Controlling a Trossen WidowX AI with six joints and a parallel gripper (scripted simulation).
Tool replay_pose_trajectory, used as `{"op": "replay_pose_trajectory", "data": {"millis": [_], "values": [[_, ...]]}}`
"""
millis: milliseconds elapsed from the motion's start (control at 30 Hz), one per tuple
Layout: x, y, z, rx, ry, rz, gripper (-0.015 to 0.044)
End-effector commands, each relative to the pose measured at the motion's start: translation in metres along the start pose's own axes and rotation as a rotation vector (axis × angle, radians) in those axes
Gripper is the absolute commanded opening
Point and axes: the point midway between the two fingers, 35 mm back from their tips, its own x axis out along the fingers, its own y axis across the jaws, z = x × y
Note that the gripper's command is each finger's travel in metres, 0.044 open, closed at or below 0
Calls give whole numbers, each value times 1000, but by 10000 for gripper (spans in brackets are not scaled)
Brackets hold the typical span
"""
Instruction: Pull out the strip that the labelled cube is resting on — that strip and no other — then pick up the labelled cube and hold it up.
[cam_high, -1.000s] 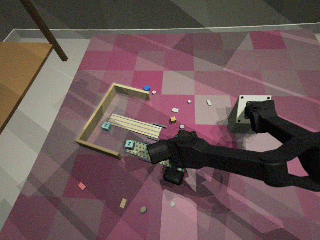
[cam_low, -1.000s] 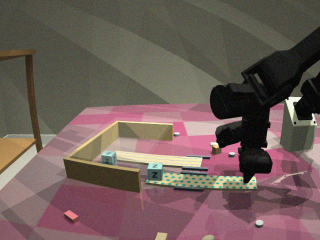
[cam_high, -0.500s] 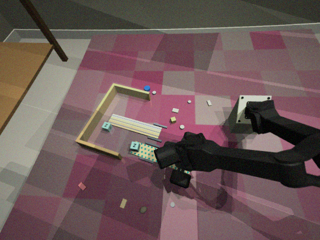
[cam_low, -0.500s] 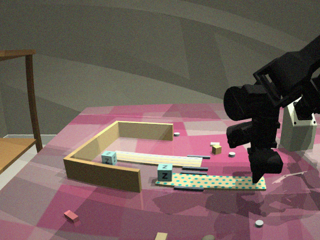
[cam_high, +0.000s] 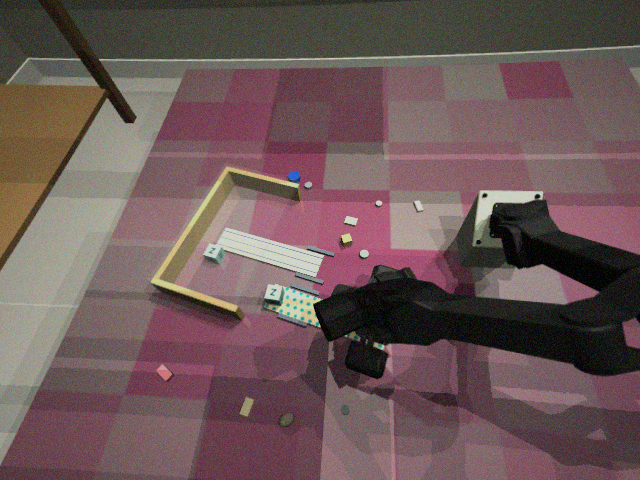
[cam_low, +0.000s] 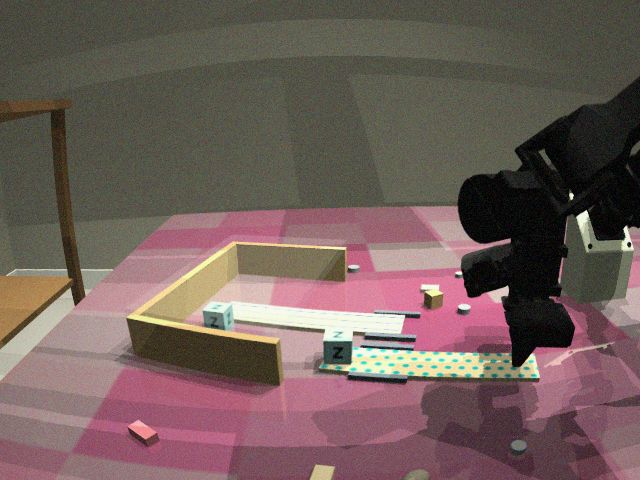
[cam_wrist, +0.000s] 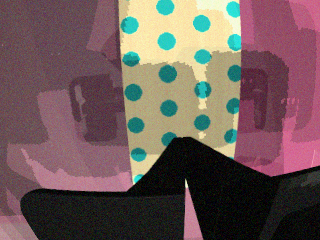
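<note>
A light blue cube marked Z rests on the far end of the strip with teal dots. A second Z cube sits inside the wooden walls, just off the far end of the white lined strip. My gripper points down, shut with nothing between its fingers. Its tips are at the top face of the dotted strip, near the end away from the cube. Whether they touch it is hard to tell. The arm hides part of that strip in the top view.
A three-sided wooden wall stands around the strips' far side. Dark low rails flank both strips. A yellow block, a blue disc and a pink block lie around.
</note>
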Motion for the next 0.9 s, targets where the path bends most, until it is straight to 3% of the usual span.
{"op": "replay_pose_trajectory", "data": {"millis": [0,600,767,867], "values": [[4,-2,-8,3,28,-4,0],[4,-2,-8,3,28,-4,0],[-39,0,2,2,25,-7,0],[-42,0,2,2,27,-6,0]]}}
